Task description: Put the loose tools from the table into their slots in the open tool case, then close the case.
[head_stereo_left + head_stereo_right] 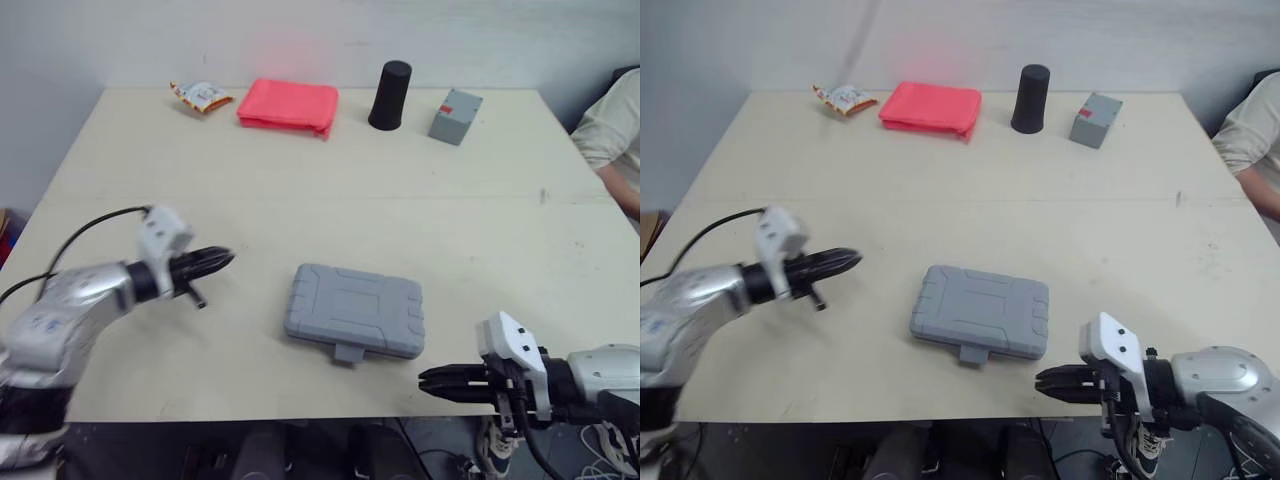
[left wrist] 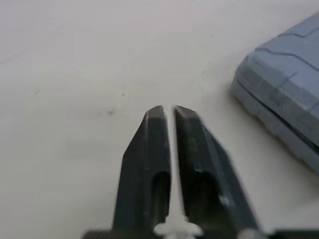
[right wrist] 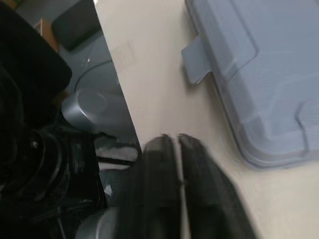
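The grey tool case lies closed and flat on the table near the front middle, its latch tab pointing at the front edge. My left gripper hovers to the case's left, shut with nothing between its fingers; the case's corner lies just beyond its tips. My right gripper sits at the table's front edge to the right of the latch, shut and empty, with the case close by in its wrist view. I see no loose tools on the table.
Along the far edge stand a snack packet, a folded red cloth, a black cylinder and a small grey box. A person's sleeve shows at the right edge. The beige table is bare between.
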